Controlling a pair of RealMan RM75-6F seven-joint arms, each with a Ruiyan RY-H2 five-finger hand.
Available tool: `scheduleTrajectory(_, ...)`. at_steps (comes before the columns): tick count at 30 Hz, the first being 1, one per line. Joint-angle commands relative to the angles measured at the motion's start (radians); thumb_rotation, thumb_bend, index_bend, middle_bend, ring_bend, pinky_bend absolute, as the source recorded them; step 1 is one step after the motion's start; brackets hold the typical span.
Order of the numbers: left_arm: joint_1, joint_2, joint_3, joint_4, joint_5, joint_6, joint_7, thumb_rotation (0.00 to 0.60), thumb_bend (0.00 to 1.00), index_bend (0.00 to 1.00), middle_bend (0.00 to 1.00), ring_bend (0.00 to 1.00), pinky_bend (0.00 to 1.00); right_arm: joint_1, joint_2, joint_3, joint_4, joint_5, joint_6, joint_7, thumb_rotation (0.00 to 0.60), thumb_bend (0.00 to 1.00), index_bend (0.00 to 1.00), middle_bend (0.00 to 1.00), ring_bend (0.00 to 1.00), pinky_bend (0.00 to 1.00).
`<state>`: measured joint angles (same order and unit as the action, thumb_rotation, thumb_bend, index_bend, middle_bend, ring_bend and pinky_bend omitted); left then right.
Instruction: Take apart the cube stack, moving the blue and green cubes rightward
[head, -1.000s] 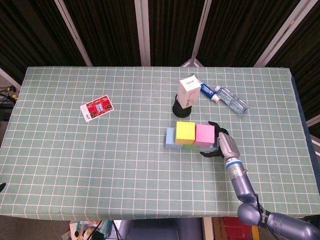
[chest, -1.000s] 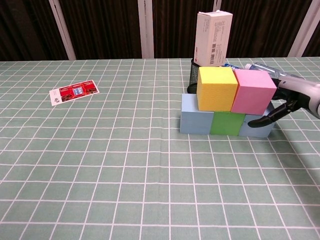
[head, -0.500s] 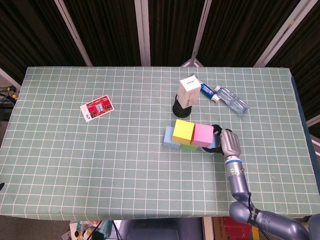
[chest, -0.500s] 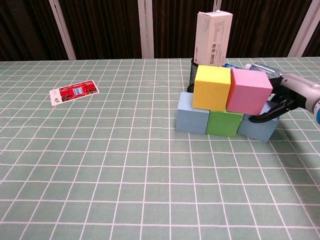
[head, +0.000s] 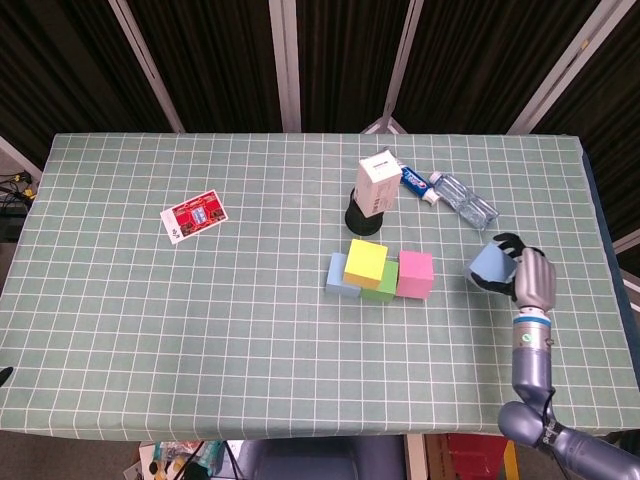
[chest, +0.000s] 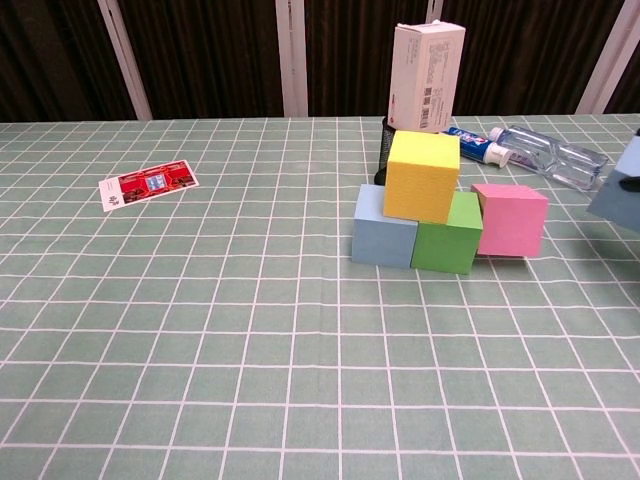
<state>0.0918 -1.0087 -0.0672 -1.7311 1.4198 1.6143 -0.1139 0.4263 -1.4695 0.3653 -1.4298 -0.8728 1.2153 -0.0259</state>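
blue cube (head: 488, 267) sits gripped in my right hand (head: 527, 279), fingers wrapped round it, carried well right of the stack (green cube (chest: 447, 233) remains under the yellow cube (chest: 422, 176)).

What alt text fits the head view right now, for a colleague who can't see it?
The right hand holds a blue cube to the right of the stack. A yellow cube sits atop another blue cube and a green cube, with a pink cube beside them on the table.
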Motion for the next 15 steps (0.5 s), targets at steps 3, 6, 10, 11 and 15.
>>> scheduleTrajectory(3,-0.003,-0.002,-0.002,-0.002,-0.006,-0.006,0.008,0.6,0.18,0.16,0.0,0.0,0.0,-0.055,0.074,-0.027,-0.058,-0.03,-0.031,0.057,0.6,0.28,0.35,0.45,0.65,0.24)
scheduleTrajectory(6,-0.005,-0.001,0.0,-0.005,-0.004,-0.009,0.012,0.6,0.18,0.16,0.0,0.0,0.0,-0.071,0.103,-0.053,-0.083,-0.058,-0.054,0.072,0.6,0.28,0.35,0.45,0.65,0.24)
scheduleTrajectory(10,-0.002,0.0,0.002,-0.004,0.0,-0.005,0.009,0.6,0.18,0.16,0.0,0.0,0.0,-0.072,0.124,-0.079,-0.1,-0.074,-0.094,0.068,0.6,0.28,0.35,0.45,0.65,0.24)
scheduleTrajectory(11,-0.002,0.0,0.002,-0.003,0.0,-0.005,0.007,0.6,0.18,0.16,0.0,0.0,0.0,-0.07,0.124,-0.082,-0.099,-0.074,-0.1,0.062,0.6,0.28,0.35,0.45,0.64,0.24)
scheduleTrajectory(15,0.0,0.003,0.001,-0.002,-0.001,-0.003,-0.002,0.6,0.18,0.16,0.0,0.0,0.0,-0.059,0.133,-0.106,-0.099,-0.06,-0.144,0.022,0.6,0.27,0.27,0.29,0.36,0.16)
